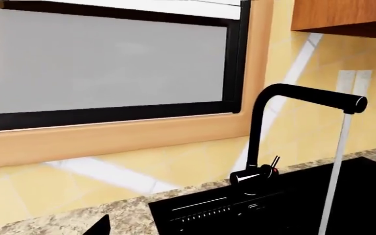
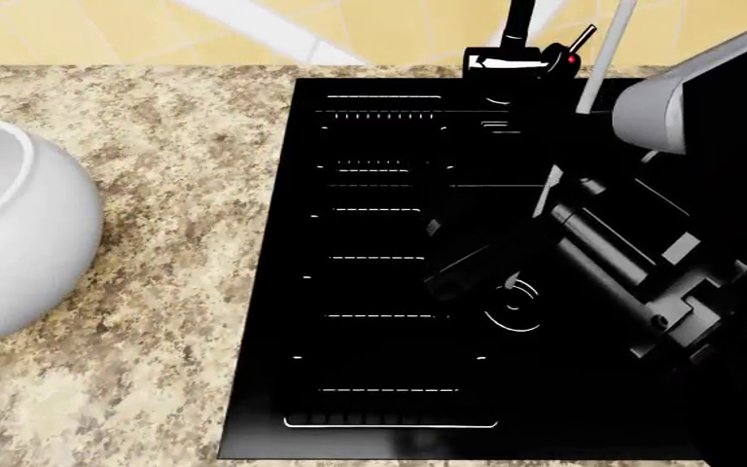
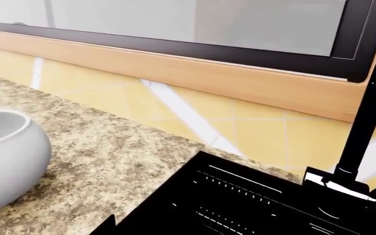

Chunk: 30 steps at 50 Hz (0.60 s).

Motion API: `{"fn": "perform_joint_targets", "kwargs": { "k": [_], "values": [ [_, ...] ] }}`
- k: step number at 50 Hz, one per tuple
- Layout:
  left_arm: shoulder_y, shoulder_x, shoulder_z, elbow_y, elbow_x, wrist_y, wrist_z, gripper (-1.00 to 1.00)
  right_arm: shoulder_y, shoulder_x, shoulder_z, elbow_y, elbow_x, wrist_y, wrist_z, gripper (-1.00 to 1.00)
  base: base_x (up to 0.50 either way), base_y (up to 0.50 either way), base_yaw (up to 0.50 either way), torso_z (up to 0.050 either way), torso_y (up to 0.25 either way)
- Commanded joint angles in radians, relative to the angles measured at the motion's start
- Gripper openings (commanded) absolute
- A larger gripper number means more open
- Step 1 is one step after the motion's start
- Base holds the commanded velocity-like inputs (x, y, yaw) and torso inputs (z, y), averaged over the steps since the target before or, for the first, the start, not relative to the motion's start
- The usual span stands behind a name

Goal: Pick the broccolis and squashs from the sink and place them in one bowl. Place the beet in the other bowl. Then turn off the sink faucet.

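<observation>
The black sink [image 2: 373,292] fills the middle of the head view, with its drain ring [image 2: 519,306] showing. No broccolis, squashs or beet show in any view. The sink faucet [image 2: 516,44] stands at the basin's far edge, its red-marked lever [image 2: 579,44] angled up, and water runs from the spout [image 1: 351,104]. My right gripper [image 2: 471,258] hangs low over the basin near the drain, dark against it. One white bowl [image 2: 11,233] sits on the counter to the left. Each wrist view shows only one black fingertip [image 1: 102,226] [image 3: 106,226].
Speckled granite counter [image 2: 153,321] surrounds the sink. Behind it are a yellow tiled wall [image 1: 175,166], a wood-framed window [image 1: 103,63] and a wooden cabinet [image 1: 344,14] above the faucet. My right arm [image 2: 659,253] crosses the basin's right side.
</observation>
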Motion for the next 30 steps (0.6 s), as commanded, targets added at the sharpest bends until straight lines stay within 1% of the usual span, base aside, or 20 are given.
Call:
{"fn": "perform_joint_targets", "kwargs": {
  "k": [1,9,23,27,30],
  "values": [
    [0.049,0.101,0.057,0.030,0.019,0.085,0.053,1.00,-0.008,0.006,0.001,-0.012,-0.001,-0.002,0.016,1.00,0.00,0.00,0.00,0.000,0.000],
    [0.032,0.192,0.084,0.025,0.021,0.020,0.087,1.00,-0.011,0.009,0.000,-0.014,-0.004,0.002,0.018,1.00,0.00,0.00,0.00,0.000,0.000],
    [0.076,0.163,0.071,0.136,-0.042,0.052,0.122,1.00,-0.011,0.012,-0.003,-0.029,-0.007,0.012,0.033,1.00,0.00,0.00,0.00,0.000,0.000],
    [0.099,0.161,0.083,0.150,-0.006,0.040,0.127,1.00,-0.001,0.019,-0.004,-0.043,0.011,0.023,0.055,1.00,0.00,0.00,0.00,0.000,0.000],
    [0.143,0.165,0.103,0.154,0.071,0.032,0.153,1.00,0.005,0.024,-0.011,-0.054,0.022,0.039,0.076,1.00,0.00,0.00,0.00,0.000,0.000]
  ]
}}
